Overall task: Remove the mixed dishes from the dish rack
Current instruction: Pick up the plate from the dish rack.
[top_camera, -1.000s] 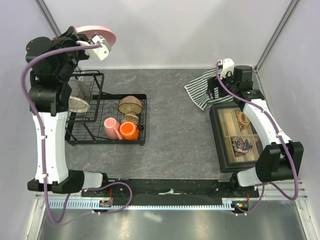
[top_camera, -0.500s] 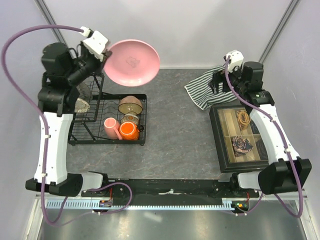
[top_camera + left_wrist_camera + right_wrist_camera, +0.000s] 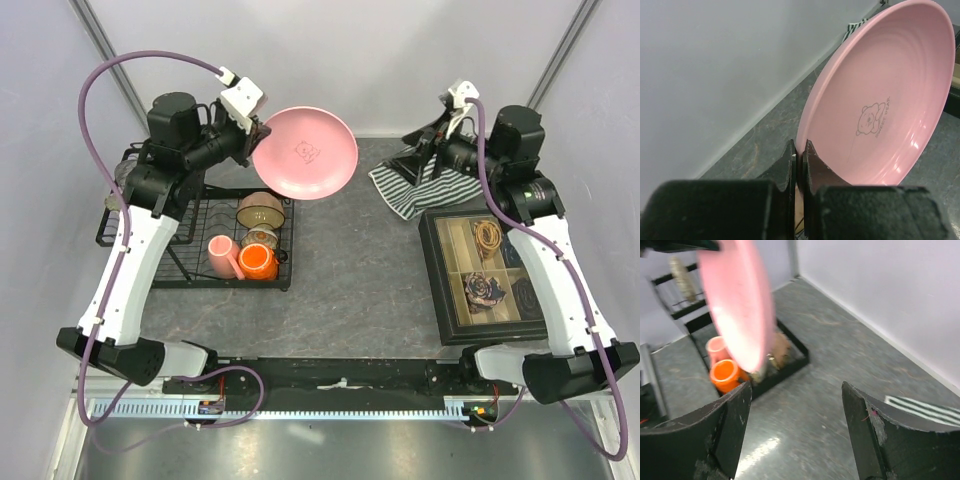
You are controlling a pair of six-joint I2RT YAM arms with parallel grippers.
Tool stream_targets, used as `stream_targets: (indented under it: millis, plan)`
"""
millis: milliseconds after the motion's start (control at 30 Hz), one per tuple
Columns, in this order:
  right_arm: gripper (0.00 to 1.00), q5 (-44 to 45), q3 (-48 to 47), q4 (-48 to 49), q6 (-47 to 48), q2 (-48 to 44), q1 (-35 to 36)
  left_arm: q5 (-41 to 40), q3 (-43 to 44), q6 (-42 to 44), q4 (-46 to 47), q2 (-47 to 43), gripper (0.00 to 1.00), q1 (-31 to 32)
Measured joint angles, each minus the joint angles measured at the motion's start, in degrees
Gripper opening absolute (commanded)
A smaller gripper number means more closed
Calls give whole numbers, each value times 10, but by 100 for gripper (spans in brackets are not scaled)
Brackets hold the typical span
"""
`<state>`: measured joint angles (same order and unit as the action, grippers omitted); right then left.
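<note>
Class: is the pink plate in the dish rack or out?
Out: the left gripper clamps the pink plate by its rim, in the air, off the dish rack.

Left arm (image 3: 125, 270), right arm (image 3: 557, 280): white link shells, black joints and bases. Purple cable (image 3: 150, 54) looped along each. White camera housings (image 3: 243, 100). Black blocky fingers (image 3: 875, 440).

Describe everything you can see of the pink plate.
The pink plate is round and shallow, smooth and glossy. It has faint concentric rings inside and a small cartoon bear with lettering printed at its centre. It is out of the dish rack and held in the air beyond the rack's far right corner. It is tilted, with its hollow face showing to the overhead camera. The left tool is shut on its rim at one edge, and nothing else touches it.
</note>
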<state>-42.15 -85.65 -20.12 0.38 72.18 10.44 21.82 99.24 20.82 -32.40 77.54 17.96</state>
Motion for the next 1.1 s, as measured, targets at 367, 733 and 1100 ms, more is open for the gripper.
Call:
stream_targets:
  millis: [367,733,1100]
  plan:
    - [77,-9,-26,3,-16,52,100,-25,0,-1,13,16,2,36]
    - [39,17,-61,3,-3,120,126,-25,-17,-1,16,16,2,38]
    - [0,67,-64,1,11,150,125,-24,-44,-2,14,6,25,38]
